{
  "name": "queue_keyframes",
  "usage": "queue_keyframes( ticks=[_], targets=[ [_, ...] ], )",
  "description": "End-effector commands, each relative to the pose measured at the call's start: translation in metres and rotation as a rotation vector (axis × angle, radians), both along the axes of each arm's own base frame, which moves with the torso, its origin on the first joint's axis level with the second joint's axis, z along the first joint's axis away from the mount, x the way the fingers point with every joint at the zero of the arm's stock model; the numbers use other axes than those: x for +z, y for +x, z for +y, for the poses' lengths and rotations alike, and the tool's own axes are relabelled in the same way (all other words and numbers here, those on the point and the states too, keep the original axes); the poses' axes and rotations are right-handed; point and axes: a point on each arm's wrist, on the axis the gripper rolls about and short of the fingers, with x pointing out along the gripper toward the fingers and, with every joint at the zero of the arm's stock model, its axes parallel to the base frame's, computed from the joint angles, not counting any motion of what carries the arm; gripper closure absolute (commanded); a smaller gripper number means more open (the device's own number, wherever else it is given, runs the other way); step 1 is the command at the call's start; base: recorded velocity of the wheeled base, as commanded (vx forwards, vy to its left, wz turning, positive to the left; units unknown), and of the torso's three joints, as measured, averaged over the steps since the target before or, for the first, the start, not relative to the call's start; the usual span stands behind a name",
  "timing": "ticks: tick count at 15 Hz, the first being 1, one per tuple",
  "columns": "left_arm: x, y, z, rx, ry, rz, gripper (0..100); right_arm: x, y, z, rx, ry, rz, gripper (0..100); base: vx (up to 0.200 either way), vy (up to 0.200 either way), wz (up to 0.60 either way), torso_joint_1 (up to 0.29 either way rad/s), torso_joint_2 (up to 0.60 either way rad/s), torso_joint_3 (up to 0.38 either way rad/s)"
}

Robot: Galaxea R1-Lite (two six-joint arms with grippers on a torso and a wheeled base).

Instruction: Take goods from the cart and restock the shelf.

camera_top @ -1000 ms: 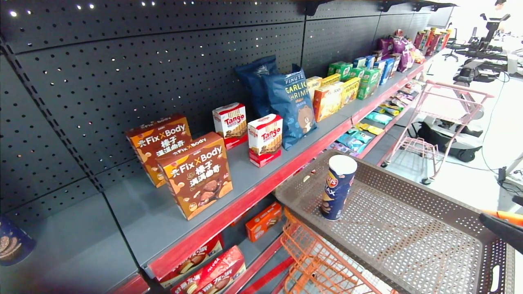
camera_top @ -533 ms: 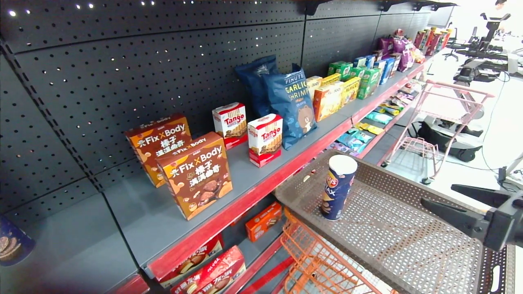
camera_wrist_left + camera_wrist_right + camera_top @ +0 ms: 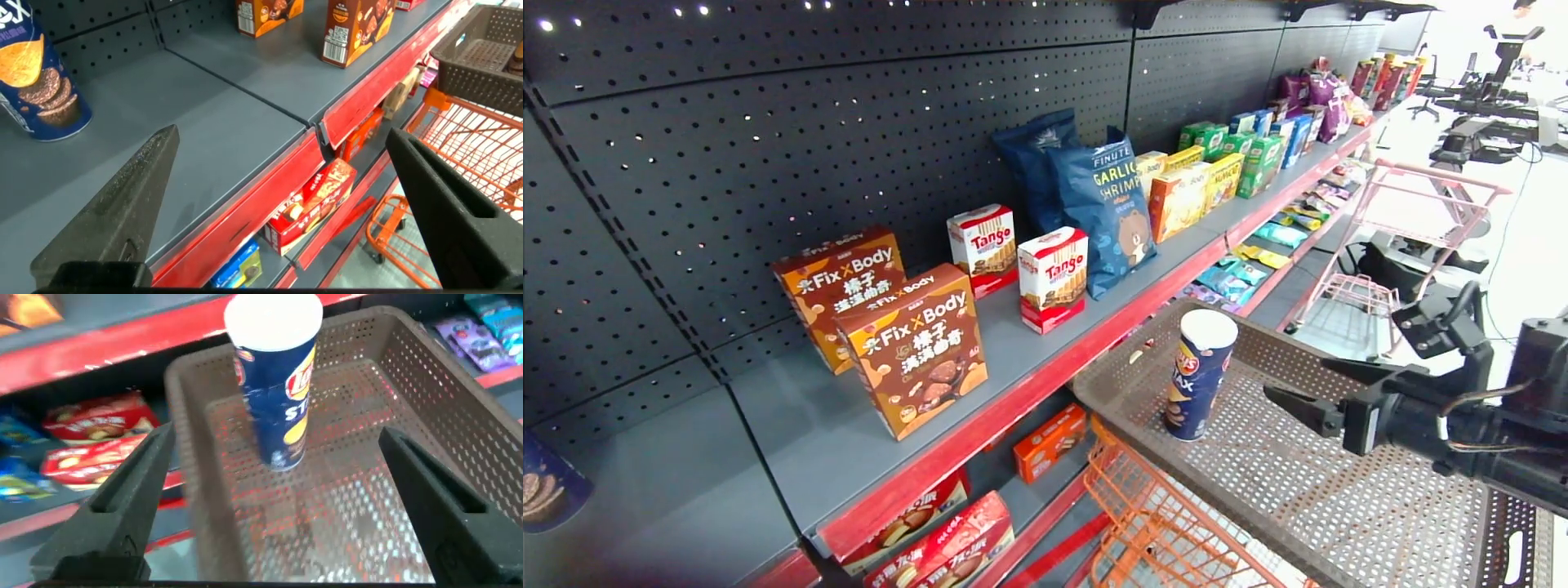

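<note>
Chip can (image 3: 1199, 377): blue, white lid, upright.

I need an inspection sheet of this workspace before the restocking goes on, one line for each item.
Surface: grey shelf, with a bare stretch beside the brown boxes.
Job's things: one chip can upright in the brown basket on the orange cart.
Clutter: other goods on the shelf.
Grippers: right gripper open, near the can, not touching; left gripper open above the shelf.
Cables: black cable on the floor.
Surroundings: pink cart.
</note>
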Motion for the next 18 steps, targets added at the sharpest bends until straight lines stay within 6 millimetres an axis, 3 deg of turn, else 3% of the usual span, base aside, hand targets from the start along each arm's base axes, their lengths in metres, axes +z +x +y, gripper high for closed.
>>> queue_keyframes(
  ticks=[1,7,9,14,18],
  targets=[
    [0.0,0.0,0.0,0.0,0.0,-0.001,0,-0.038,0.032,0.008,0.017,-0.038,0.066,0,0.0,0.0,0.0,0.0,0.0,0.0],
    [0.0,0.0,0.0,0.0,0.0,-0.001,0,-0.04,0.074,0.025,0.099,-0.008,0.005,0,0.0,0.0,0.0,0.0,0.0,0.0],
    [0.0,0.0,0.0,0.0,0.0,-0.001,0,-0.049,0.093,0.033,0.114,-0.014,-0.009,0,0.0,0.0,0.0,0.0,0.0,0.0],
    [0.0,0.0,0.0,0.0,0.0,-0.001,0,-0.067,0.122,0.041,0.117,-0.017,-0.019,0,0.0,0.0,0.0,0.0,0.0,0.0],
    [0.0,0.0,0.0,0.0,0.0,-0.001,0,-0.076,0.133,0.046,0.123,-0.016,-0.024,0,0.0,0.0,0.0,0.0,0.0,0.0]
  ],
)
